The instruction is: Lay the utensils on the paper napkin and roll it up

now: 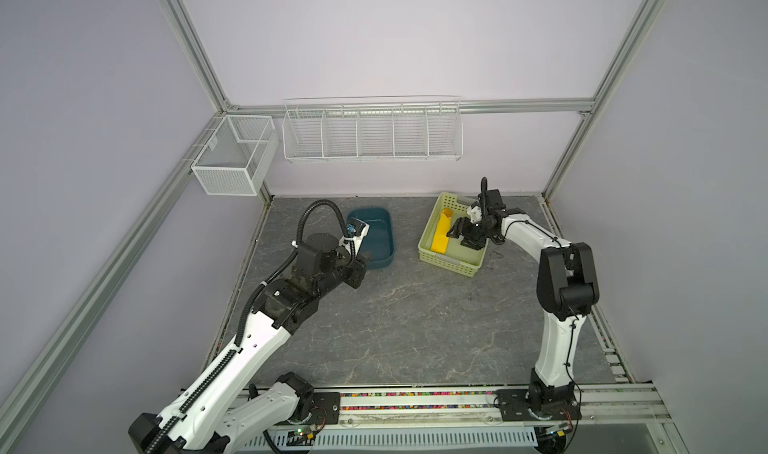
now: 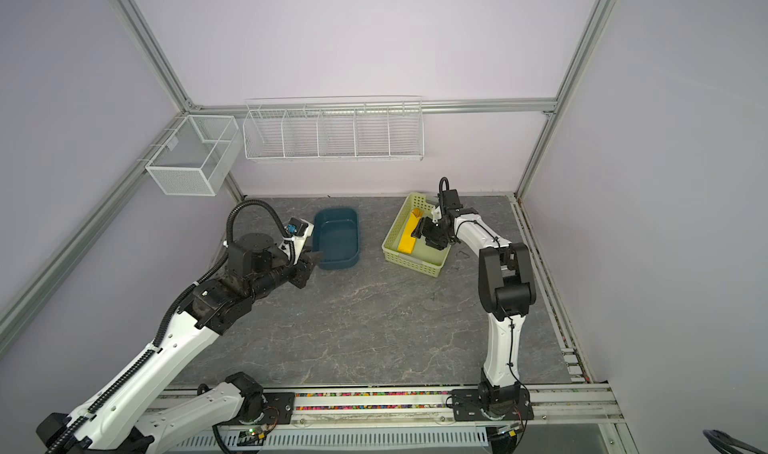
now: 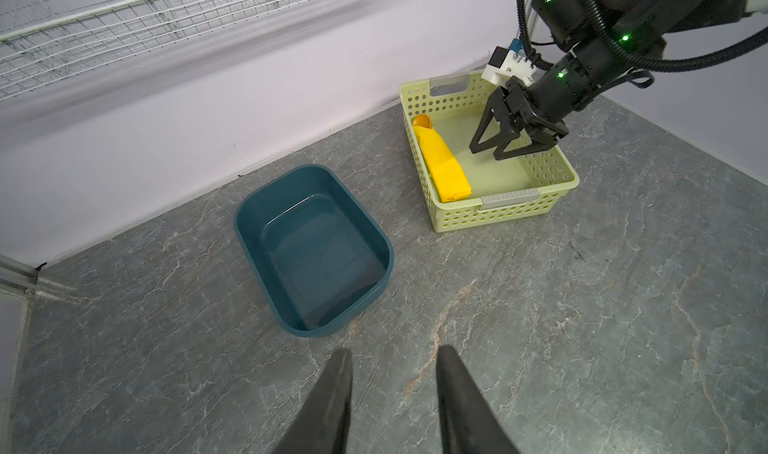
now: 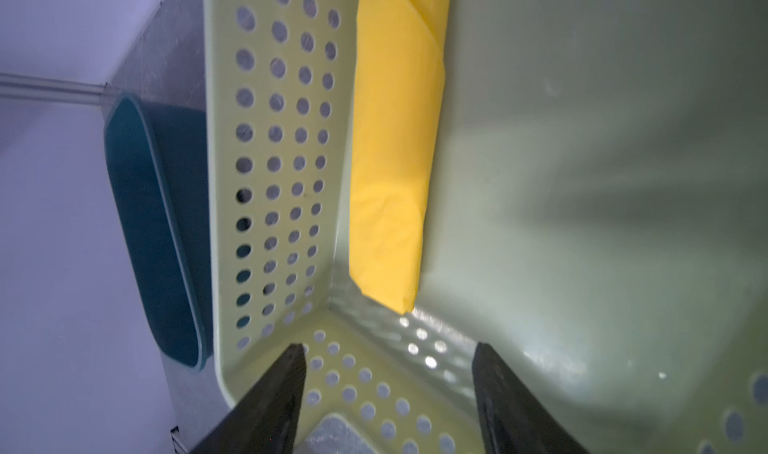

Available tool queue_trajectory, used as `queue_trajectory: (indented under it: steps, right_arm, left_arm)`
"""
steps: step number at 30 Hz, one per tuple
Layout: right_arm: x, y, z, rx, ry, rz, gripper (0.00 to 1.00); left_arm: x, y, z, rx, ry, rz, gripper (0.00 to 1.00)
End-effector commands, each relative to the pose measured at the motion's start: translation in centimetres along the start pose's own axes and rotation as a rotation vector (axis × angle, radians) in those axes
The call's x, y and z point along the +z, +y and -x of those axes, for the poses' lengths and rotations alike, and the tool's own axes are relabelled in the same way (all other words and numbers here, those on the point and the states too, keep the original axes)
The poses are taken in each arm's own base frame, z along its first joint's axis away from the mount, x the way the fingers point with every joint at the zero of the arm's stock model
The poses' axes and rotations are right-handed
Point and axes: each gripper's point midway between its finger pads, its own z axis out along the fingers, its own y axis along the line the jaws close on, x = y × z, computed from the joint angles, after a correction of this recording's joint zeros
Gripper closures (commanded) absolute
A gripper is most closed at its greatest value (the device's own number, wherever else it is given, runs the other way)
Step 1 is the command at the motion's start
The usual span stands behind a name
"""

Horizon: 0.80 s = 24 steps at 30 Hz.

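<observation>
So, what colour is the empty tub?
Dark teal; the tub shows best in the left wrist view.

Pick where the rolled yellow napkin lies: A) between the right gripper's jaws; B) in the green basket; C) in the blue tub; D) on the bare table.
B: the napkin lies on the floor of the green basket, along one wall, clear of the open right gripper.

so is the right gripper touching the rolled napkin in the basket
Apart. The left wrist view shows bare basket floor between the open right gripper and the rolled paper napkin.
</observation>
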Motion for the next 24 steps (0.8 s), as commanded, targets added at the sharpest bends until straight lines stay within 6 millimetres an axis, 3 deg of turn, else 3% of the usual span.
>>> queue_trajectory:
  steps: [1,5,10,24]
  right_arm:
    - [-0.7,-1.3,-3.7,-0.022,0.093,-0.07,0.31]
    - [-1.4,-2.6,-5.6,-0.055,0.148,-0.121,0.29]
    - [-2.6,-4.3,-6.4,-0.105,0.167,-0.213,0.28]
    - [-7.1,-7.8,-4.9,-0.228,0.115,-0.474,0.26]
  left_arm:
    - [-0.1,0.1,0.3,0.012,-0.002,-0.003,0.65]
    - [-0.1,0.0,0.2,0.011,0.001,-0.004,0.65]
    - [0.0,0.1,0.3,0.012,0.001,-0.001,0.65]
    - [0.5,0.6,0.7,-0.041,0.029,0.024,0.62]
